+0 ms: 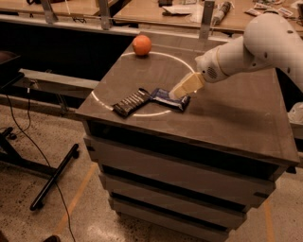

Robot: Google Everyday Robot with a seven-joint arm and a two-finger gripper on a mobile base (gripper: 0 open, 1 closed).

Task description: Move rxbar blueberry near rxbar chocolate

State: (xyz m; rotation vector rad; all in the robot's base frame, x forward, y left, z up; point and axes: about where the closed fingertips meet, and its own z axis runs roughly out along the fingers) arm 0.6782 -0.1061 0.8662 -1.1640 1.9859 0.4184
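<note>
Cabinet [189, 160]: dark unit with 3 drawer fronts, nearest the camera; its flat top carries the ring, both bars and the orange.
Floor stand [54, 177]: black leg on the speckled floor, at 8 o'clock of the cabinet; no part in the task.
White ring [102, 101]: thin painted circle on the top; both bars lie on its near arc.
rxbar chocolate [131, 102]: flat black-brown wrapper with rows of white lettering. It lies near the front-left edge, long axis running from 8 to 2 o'clock.
rxbar blueberry [168, 99]: flat dark blue wrapper with a pale patch of lettering. It lies flat on the top at 3 o'clock of the chocolate bar. The 2 near ends meet or almost meet; contact cannot be confirmed.
Gripper [185, 86]: tan, angled down from 2 o'clock toward the right half of the blue bar. Whether it grips the bar or merely rests over it cannot be told.
Arm [255, 45]: white, reaching in from the right edge.
Orange [141, 45]: 1 piece at 12 o'clock of the bars, well apart, by the far edge.
Benches [156, 12]: pale worktops with clutter, farthest back.
Step in hand: judged the placing stage, since the blue bar already sits beside the chocolate bar.
Next move: judged to call for a lift straight off, without dragging either wrapper.
</note>
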